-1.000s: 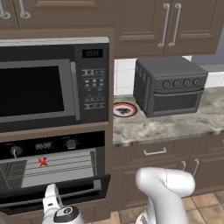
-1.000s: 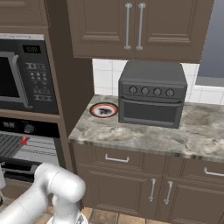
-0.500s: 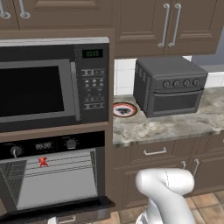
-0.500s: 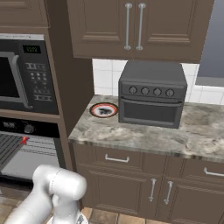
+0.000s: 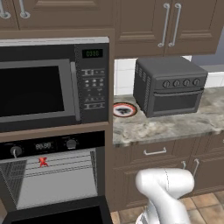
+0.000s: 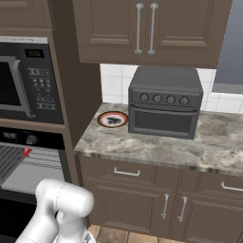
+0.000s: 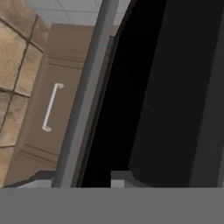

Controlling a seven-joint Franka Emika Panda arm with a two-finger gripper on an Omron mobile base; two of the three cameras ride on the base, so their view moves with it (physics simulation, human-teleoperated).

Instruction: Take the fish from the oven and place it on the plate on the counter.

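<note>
The oven (image 5: pixel 52 175) door was further down than half a second before, hanging wide open with its top edge at the bottom of the left base view. A second ago the arm's wrist stood in front of that door; now it had dropped below the frame, and just the white elbow (image 5: pixel 165 186) was left at lower right.

The fish (image 5: pixel 43 162) hadn't moved: sitting on the upper wire rack, near the rack's left end, just under the knobs. From the right base view it peeked out at the oven's edge (image 6: pixel 26 152).

The plate (image 5: pixel 124 110) was in the same spot too, at the back left corner of the worktop (image 5: pixel 175 124), just beside the toaster oven (image 5: pixel 170 85) and apart from it.

In the hand view the silver handle (image 7: pixel 85 96) ran right between the end effector (image 7: pixel 83 179) fingertips (image 7: pixel 120 178), but I couldn't tell if it was clenched on the bar or loose. A drawer (image 7: pixel 46 109) and floor tiles sat behind.
</note>
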